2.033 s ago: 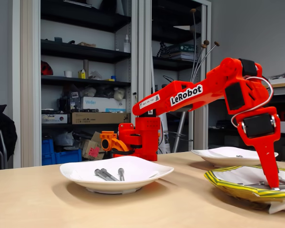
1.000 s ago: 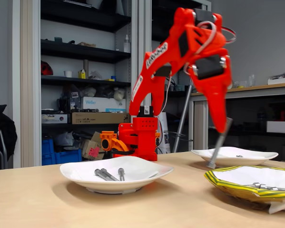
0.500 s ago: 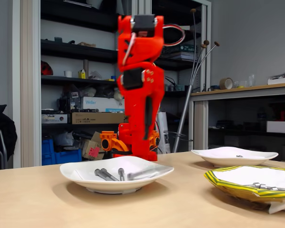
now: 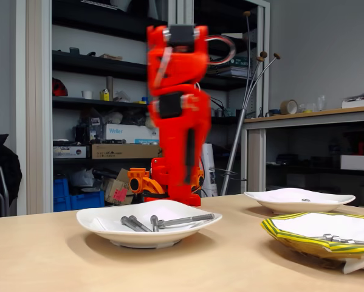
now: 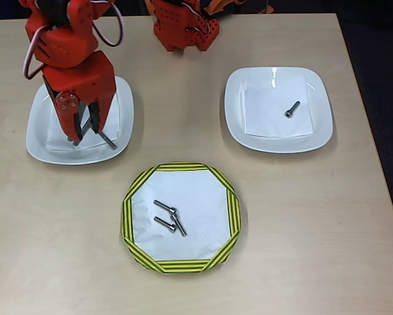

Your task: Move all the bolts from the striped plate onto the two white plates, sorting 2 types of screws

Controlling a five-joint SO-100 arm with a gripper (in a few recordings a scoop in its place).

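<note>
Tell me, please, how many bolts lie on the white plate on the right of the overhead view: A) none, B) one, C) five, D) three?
B: in the overhead view a single short bolt lies on the right white plate, on the paper square in its middle.

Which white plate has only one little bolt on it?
The white plate on the right in the overhead view, away from the gripper. It holds one short bolt. The other white plate, under the gripper, holds several long bolts.
</note>
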